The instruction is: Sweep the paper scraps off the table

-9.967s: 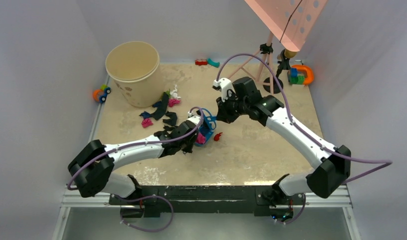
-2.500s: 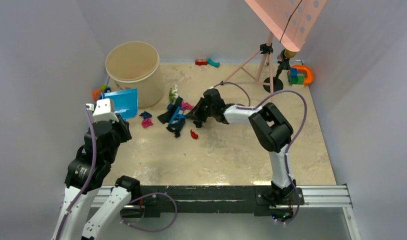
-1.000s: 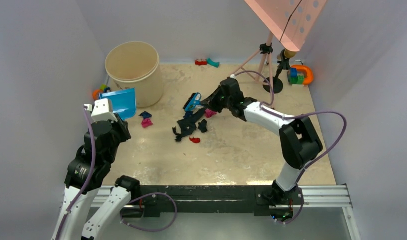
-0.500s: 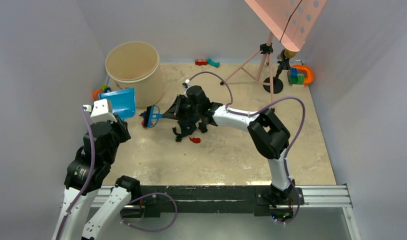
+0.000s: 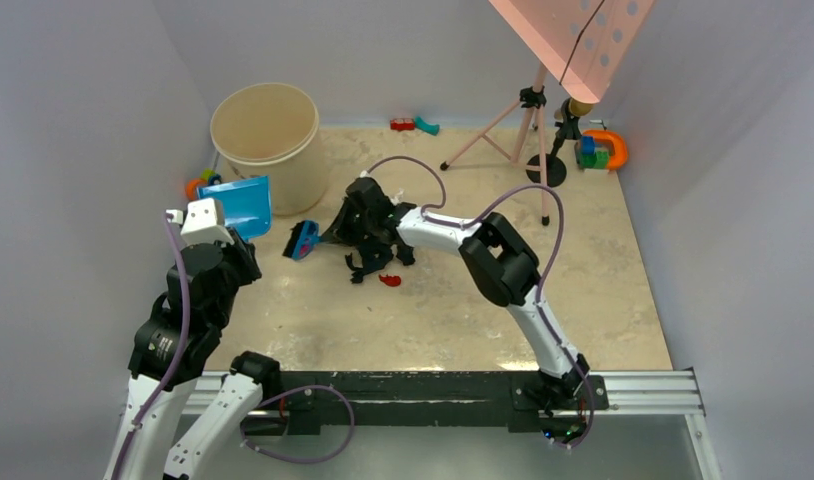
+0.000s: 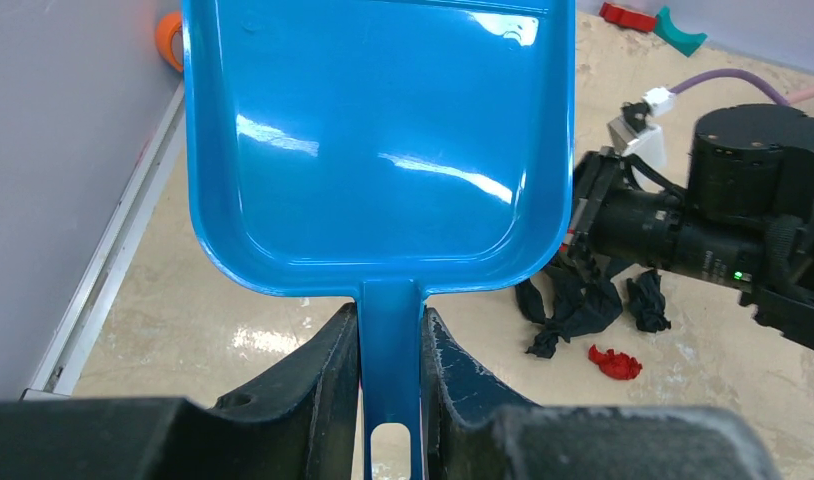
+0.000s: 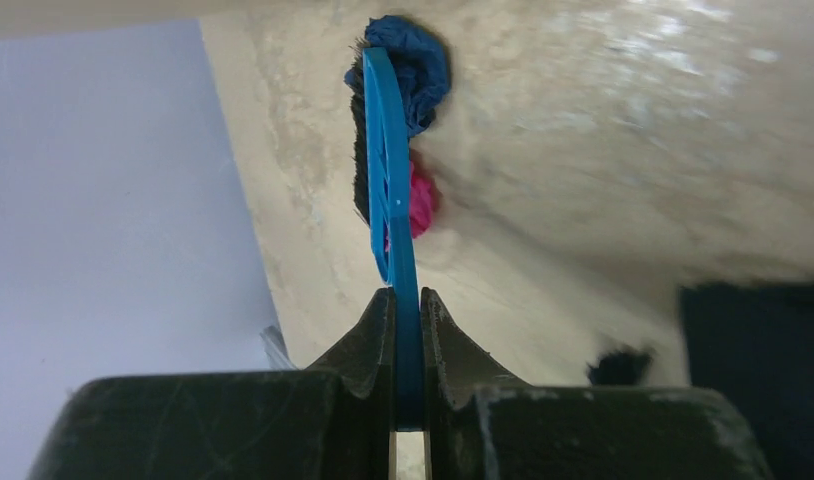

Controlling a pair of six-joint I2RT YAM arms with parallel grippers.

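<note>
At the left edge of the table [image 5: 463, 310], in front of the bucket [image 5: 268, 140] in the far left corner, our left gripper [image 6: 390, 350] is clamped on the handle of the blue dustpan [image 6: 383, 150]. The pan looks empty. Its lip is held well clear of the surface. While it sits raised, anything pushed toward it would slide underneath and on to the left edge.

Just right of the pan, our right gripper [image 7: 407, 320] pinches the thin handle of the blue brush [image 7: 388, 180]. The brush head is down on the table, with a navy bit [image 7: 415, 62] and a pink bit [image 7: 420, 200] bunched against it. That flat handle could twist between the jaws if the bristles drag hard, and a long stroke might knock the pan.

Further right, toward the middle of the table, most of the paper scraps lie on the side of the brush head away from the pan: a black cluster [image 5: 368, 258] and one red scrap [image 5: 389, 281]. We judge the main risk is that a push from here carries only the two bits at the bristles and leaves these scattered.
</note>
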